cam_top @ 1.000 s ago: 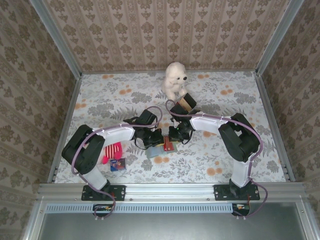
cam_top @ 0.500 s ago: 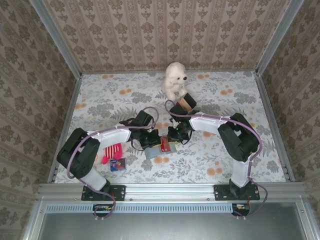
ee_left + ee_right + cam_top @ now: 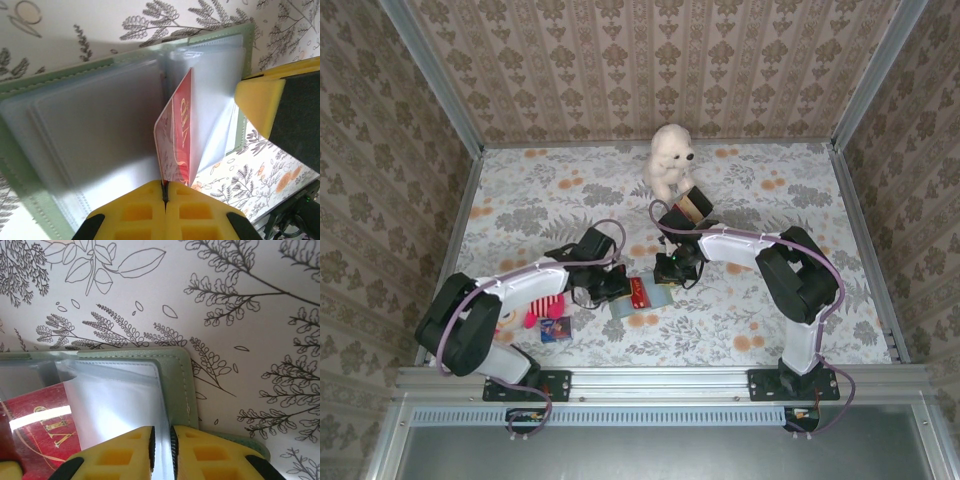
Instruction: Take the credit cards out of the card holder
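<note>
Floral cloth (image 3: 770, 200) covers the table between papered walls. At far left lie a pink comb-like thing (image 3: 548, 300) and a dark blue packet (image 3: 556, 329), both well apart from the work and best left alone. Next comes the left gripper (image 3: 165, 192), its yellow jaws pressed together on the near edge of the red card (image 3: 176, 132). The card stands tilted up, its far end between the clear leaves near the fold. The card holder (image 3: 181, 385) lies open on the cloth between the two arms. On its right side the right gripper (image 3: 161, 442) has its jaws drawn to a narrow slit with a clear pocket leaf between them, pinning that side.

We judge the step in hand to be drawing this card free. We should pull along the card's own length, straight away from the pocket mouth and without twisting, so that the sleeve neither binds nor lifts the holder. The right side ought to hold firm until the card comes clear. Whether the pale pockets hold more cards we cannot tell.
</note>
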